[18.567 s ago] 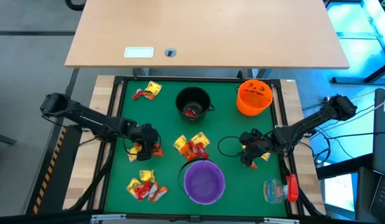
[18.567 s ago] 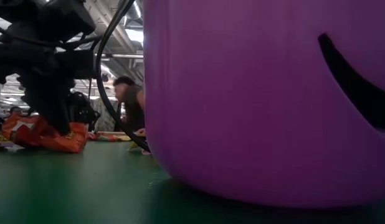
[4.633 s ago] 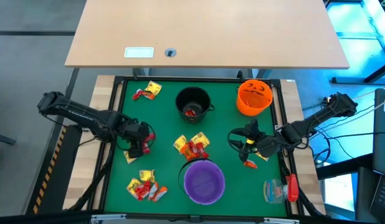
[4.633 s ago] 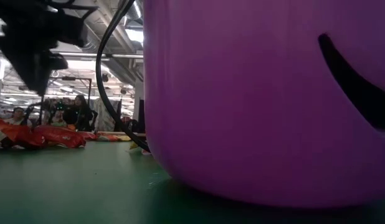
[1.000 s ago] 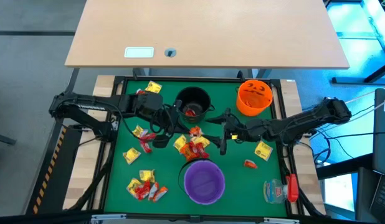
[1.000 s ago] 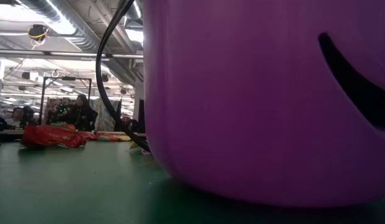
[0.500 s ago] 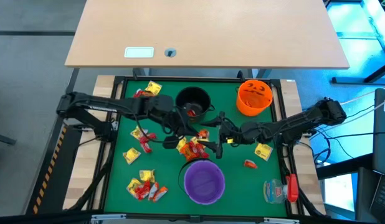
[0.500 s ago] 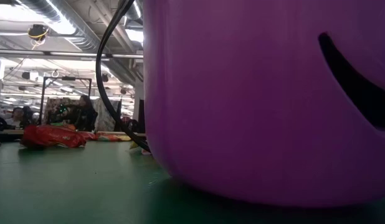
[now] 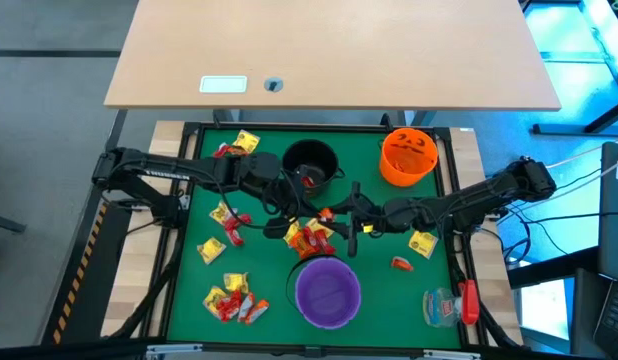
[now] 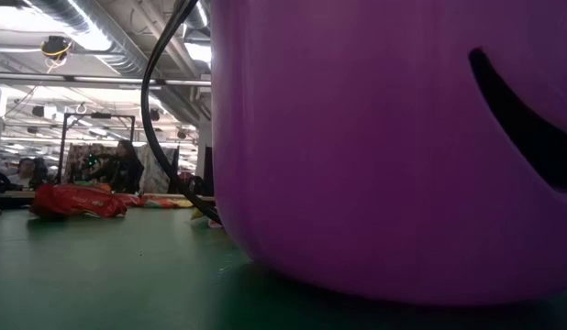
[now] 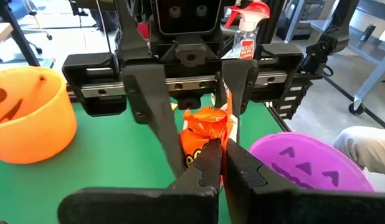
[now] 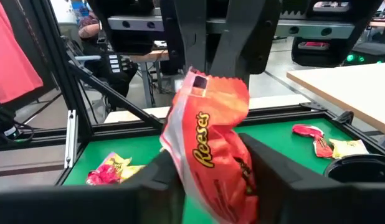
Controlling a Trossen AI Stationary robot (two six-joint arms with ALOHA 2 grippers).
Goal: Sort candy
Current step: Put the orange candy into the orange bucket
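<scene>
From above, your green counter [image 9: 389, 290] shows both arms now meeting high above its middle, a move in from their wide stations moments ago. In the left wrist view, your left pincer [image 11: 218, 157] is clamped tight on the orange candy [image 11: 204, 127]. In the right wrist view, the right pincer [image 12: 208, 171] is narrowing around that same candy [image 12: 211, 149], so you seem mid-handover.

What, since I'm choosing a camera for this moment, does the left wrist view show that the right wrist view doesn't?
Only left wrist: orange bowl, purple bowl, spray bottle. Only right wrist: black bowl rim, loose candy. Both: the orange packet pinched by the left tool, with the right tool at it.
</scene>
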